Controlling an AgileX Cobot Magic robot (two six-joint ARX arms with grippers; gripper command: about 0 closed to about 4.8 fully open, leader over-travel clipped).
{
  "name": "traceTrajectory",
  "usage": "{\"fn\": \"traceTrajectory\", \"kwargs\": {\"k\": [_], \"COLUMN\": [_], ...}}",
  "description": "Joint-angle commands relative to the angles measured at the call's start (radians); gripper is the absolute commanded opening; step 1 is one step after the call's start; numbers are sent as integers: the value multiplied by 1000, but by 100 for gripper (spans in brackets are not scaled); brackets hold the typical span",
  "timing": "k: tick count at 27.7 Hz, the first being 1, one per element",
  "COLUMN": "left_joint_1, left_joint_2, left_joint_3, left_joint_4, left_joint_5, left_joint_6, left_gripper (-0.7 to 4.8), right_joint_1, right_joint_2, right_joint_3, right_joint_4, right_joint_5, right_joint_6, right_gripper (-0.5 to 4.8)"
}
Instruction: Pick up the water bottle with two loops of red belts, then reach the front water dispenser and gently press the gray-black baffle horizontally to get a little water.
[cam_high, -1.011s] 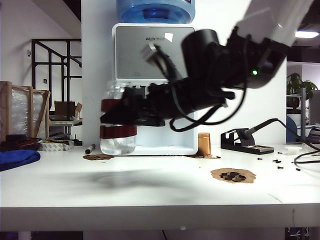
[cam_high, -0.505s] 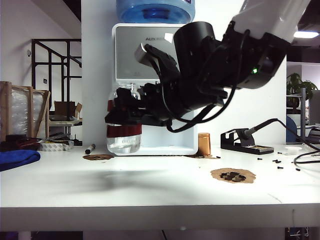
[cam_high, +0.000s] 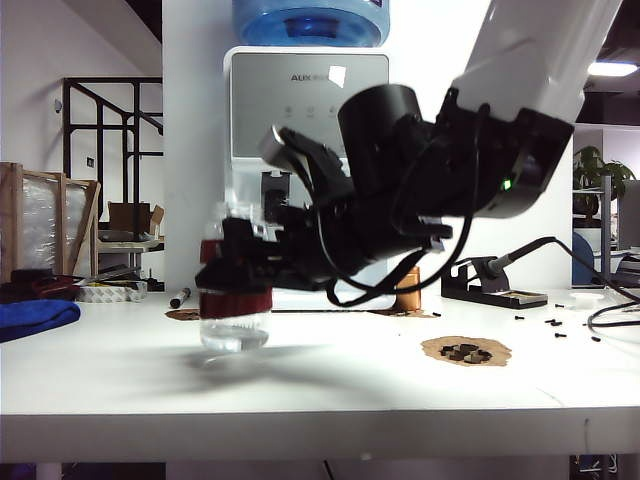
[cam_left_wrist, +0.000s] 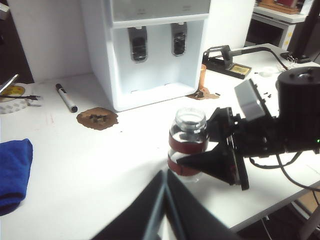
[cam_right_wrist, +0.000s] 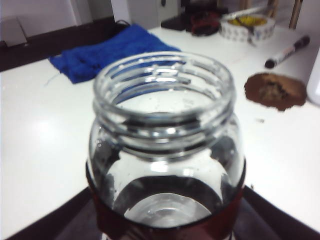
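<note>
The right tool (cam_high: 235, 275) reaches across the middle of the desk (cam_high: 320, 380) from the right side, its black fingers (cam_left_wrist: 215, 162) pinching the water bottle (cam_high: 234, 300) around the two red bands. The bottle stands upright on or just above the white desk top; I cannot tell whether its base touches. Its mouth is uncapped, and a little clear water sits in the bottom. It is in front of the water dispenser (cam_high: 305, 100), somewhat left of the dispenser's middle and clearly apart from it.

From above, the dispenser (cam_left_wrist: 150, 50) shows two dark taps in its recess; each has a gray-black baffle (cam_left_wrist: 179, 39), and the bottle (cam_left_wrist: 188, 142) is well short of them.

The left tool (cam_left_wrist: 164, 200) hangs above the near part of the desk, its two dark fingers pressed together into a point, holding nothing.

Close up, the bottle (cam_right_wrist: 165, 150) has a threaded glass neck. Beyond it lie a blue cloth (cam_right_wrist: 107, 52), a black marker (cam_right_wrist: 287, 51), a roll of tape (cam_right_wrist: 247, 27) and a brown patch (cam_right_wrist: 275, 90). A copper-coloured cylinder (cam_left_wrist: 202, 77) stands beside the dispenser's right corner, with a soldering-iron stand (cam_high: 495, 280) farther right.
</note>
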Motion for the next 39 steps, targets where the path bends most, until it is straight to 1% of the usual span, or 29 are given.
{"fn": "traceTrajectory", "kwargs": {"k": [1, 5, 9, 13, 15, 17, 18, 19, 20, 22, 23, 24, 25, 26, 27, 28, 29, 30, 32, 35, 39], "left_joint_1": [2, 2, 3, 3, 3, 3, 3, 3, 3, 3, 3, 3, 3, 3, 3, 3, 3, 3, 4, 4, 11], "left_joint_2": [0, 0, 0, 0, 0, 0, 0, 0, 0, 0, 0, 0, 0, 0, 0, 0, 0, 0, 0, 0, -2], "left_joint_3": [4, 4, 4, 4, 3, 3, 3, 3, 2, -5, -10, -18, -26, -42, -49, -59, -60, -61, -70, -76, -77], "left_joint_4": [3, 4, -16, -26, -26, -27, -27, -28, -27, -24, -22, -13, -5, 8, 13, 31, 39, 47, 75, 77, 91], "left_joint_5": [5, 6, -78, -232, -328, -377, -389, -390, -390, -390, -390, -391, -391, -394, -406, -413, -413, -417, -457, -480, -478], "left_joint_6": [3, 3, 4, 4, 4, 11, 19, 30, 37, 38, 38, 38, 38, 39, 39, 39, 47, 63, 109, 111, 126], "left_gripper": [-5, -5, -5, -5, -5, -5, -4, -5, -5, -5, -5, -5, -4, -5, -5, -5, -5, -5, -5, -5, -5], "right_joint_1": [12, 13, 13, 13, 13, 13, 13, 13, 13, 13, 13, 13, 13, 13, 13, 13, 13, 13, 13, 13, 13], "right_joint_2": [17, 42, 68, 85, 90, 90, 90, 90, 90, 89, 89, 89, 89, 88, 87, 83, 79, 76, 64, 32, 6], "right_joint_3": [5, 5, 5, 5, 5, 5, 5, 5, 5, 5, 5, 5, 5, 5, 5, 5, 5, 5, 5, 5, 5], "right_joint_4": [75, 76, 104, 110, 105, 94, 94, 94, 94, 94, 94, 94, 90, 84, 80, 76, 71, 68, 63, 2, -65], "right_joint_5": [4, 0, 14, 25, 21, 20, 19, 19, 19, 14, 14, 15, 15, 11, -2, -2, -2, -1, -5, -7, -7], "right_joint_6": [6, 20, 19, 17, 21, 21, 21, 21, 21, 21, 21, 21, 22, 22, 22, 28, 36, 37, 41, 48, 47], "right_gripper": [-2, -2, -2, -2, -2, 0, 12, 58, 111, 265, 313, 340, 355, 356, 376, 428, 441, 441, 448, 448, 448]}}
